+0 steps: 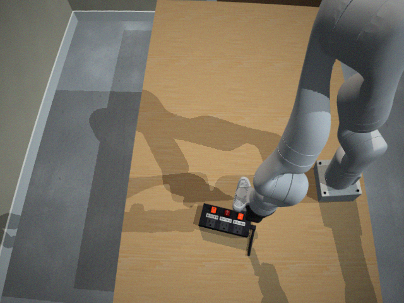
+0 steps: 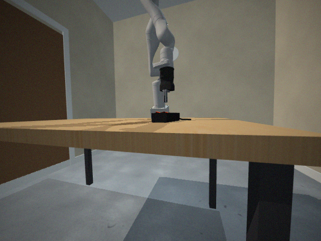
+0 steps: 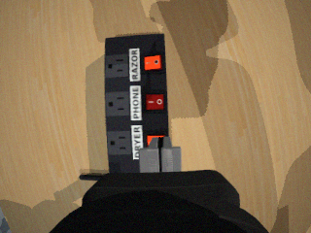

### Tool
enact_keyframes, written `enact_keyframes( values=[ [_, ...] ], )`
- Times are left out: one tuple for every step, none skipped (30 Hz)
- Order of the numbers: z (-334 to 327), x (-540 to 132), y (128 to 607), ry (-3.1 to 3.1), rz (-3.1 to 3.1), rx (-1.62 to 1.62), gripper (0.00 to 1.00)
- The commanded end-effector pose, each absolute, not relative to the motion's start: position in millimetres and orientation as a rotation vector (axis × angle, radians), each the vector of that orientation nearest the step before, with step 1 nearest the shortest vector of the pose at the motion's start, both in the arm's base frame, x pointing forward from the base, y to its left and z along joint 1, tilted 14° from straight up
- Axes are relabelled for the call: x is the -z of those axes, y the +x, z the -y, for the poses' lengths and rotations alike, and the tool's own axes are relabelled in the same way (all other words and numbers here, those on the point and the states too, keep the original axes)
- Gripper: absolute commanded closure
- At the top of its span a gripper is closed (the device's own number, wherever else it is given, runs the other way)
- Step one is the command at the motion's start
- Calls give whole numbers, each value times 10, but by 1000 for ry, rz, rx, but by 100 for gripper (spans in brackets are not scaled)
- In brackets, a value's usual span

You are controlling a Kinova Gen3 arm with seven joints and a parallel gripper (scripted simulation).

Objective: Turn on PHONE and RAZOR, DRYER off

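Pincer (image 3: 161, 155), clenched on nothing, hovers above power strip's (image 3: 123, 113) DRYER switch (image 3: 155, 139).

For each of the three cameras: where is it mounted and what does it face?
Top: high overhead, looking down on the table and power strip; the arm's grey links show.
Exterior: low, near table-edge height, looking across at the strip; arm and shut pincer show.
Wrist: on the arm, looking down at the strip; pincer shows.
All three share the strip.
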State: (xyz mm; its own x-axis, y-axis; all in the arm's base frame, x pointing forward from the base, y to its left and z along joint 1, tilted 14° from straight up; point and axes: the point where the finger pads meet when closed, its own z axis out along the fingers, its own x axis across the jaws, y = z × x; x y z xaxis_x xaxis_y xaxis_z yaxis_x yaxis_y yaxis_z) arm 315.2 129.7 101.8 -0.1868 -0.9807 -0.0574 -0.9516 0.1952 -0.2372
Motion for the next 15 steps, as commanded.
enact_keyframes(
  values=[
    [-1300, -1015, 3153, -1864, -2268, 219, 100],
    [-1300, -1012, 3154, -1864, -2268, 219, 100],
    [-1300, -1008, 3155, -1864, -2268, 220, 100],
    [-1300, -1003, 3156, -1864, -2268, 220, 100],
    [-1300, -998, 3158, -1864, -2268, 220, 100],
    [-1301, -991, 3159, -1864, -2268, 220, 100],
    [-1301, -991, 3159, -1864, -2268, 220, 100],
    [-1301, -991, 3159, -1864, -2268, 220, 100],
    [-1301, -985, 3160, -1864, -2268, 220, 100],
    [-1301, -977, 3162, -1864, -2268, 220, 100],
    [-1301, -968, 3164, -1864, -2268, 221, 100],
    [-1301, -958, 3167, -1864, -2268, 221, 100],
    [-1302, -947, 3169, -1864, -2268, 221, 100],
    [-1302, -936, 3172, -1864, -2268, 220, 100],
    [-1302, -924, 3174, -1864, -2268, 221, 100]
  ],
)
